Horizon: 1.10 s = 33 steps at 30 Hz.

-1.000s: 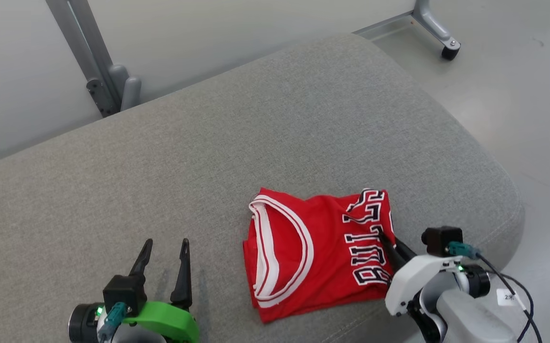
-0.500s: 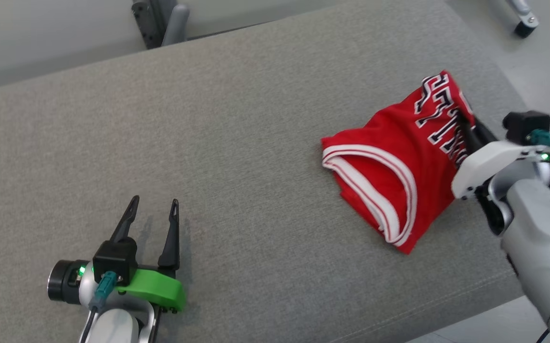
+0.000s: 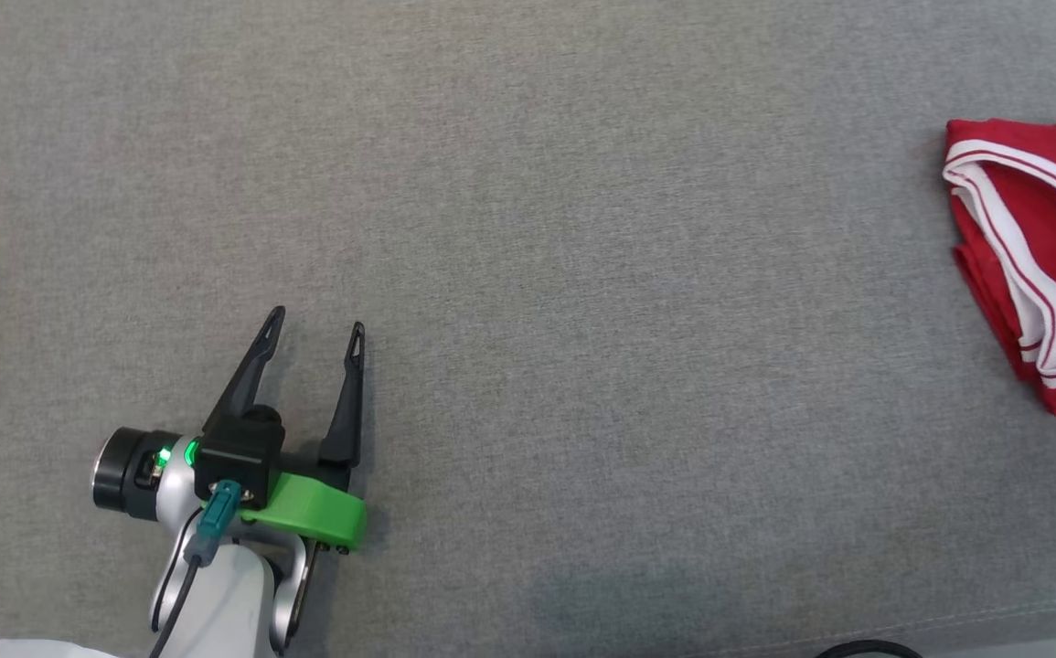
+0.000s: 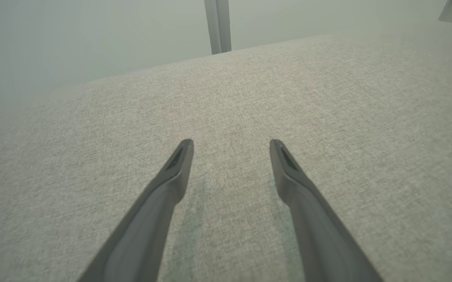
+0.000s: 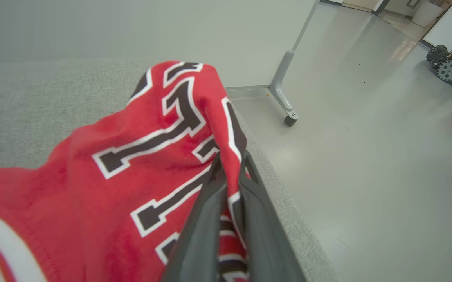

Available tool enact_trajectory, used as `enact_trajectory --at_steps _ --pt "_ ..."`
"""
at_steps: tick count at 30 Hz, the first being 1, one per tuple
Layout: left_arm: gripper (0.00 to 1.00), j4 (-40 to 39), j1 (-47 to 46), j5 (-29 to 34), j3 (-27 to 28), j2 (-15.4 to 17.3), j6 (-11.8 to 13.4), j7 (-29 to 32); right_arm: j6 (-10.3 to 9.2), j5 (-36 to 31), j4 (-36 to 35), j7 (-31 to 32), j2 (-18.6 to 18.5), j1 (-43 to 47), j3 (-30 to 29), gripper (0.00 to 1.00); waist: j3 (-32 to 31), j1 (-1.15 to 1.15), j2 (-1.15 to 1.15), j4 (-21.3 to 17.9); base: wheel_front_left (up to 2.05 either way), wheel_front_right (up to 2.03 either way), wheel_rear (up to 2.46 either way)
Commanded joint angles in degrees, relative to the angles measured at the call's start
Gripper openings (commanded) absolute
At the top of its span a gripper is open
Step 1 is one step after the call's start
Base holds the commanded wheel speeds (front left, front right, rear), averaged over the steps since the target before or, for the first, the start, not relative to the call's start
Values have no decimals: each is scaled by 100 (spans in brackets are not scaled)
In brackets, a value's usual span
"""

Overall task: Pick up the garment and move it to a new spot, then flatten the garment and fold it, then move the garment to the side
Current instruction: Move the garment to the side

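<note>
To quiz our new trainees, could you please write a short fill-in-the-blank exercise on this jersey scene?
1. The right claw is shut on a ____ jersey.
2. The left claw stands ____, with nothing between its fingers.
3. Under the left claw lies a ____ cushion.
Missing words: red; open; grey.
</note>
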Motion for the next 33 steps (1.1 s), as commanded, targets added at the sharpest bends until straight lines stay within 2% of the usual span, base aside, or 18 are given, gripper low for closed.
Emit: enact_trajectory --at_steps 1,3,4,5,6,10,14,17,26,33 --pt "100 -4 -106 -9 -21 30 32 2 -11 -208 22 -24 -82 96 -307 0 257 -1 0 299 0 0 0" --pt "100 11 -94 -28 -34 36 29 2 -11 -477 127 -24 -115 157 -637 0 227 -1 0 304 0 0 0" --pt "100 22 -88 -34 -39 38 27 2 -11 -605 166 -24 -146 175 -776 12 208 -1 0 306 0 0 0" --pt "100 37 -81 -38 -44 38 30 2 -11 -732 266 -24 -188 203 -941 47 182 -1 0 306 0 0 0" --pt "100 51 -72 -43 -51 38 31 2 -11 -864 376 -24 -219 236 -1075 100 152 -1 0 307 0 0 0" --pt "100 87 -55 -63 -58 25 50 2 -11 -1216 329 -24 -251 261 -1461 100 38 -1 0 305 0 0 0" --pt "100 138 37 -129 -20 -3 86 2 -10 -1493 -158 -22 51 372 -1593 100 -154 -1 0 265 0 0 0" --pt "100 197 130 -190 10 -34 115 2 -10 -1390 -617 -20 325 462 -1214 100 -336 -1 0 227 0 0 0" --pt "100 414 494 -351 163 -119 175 2 -10 -345 -2135 -20 1254 1360 458 100 -1058 -1 0 150 0 0 0" --pt "100 574 864 -470 387 -157 239 2 -10 47 -3138 -20 1907 2317 1134 100 -1596 -1 0 155 0 0 0"
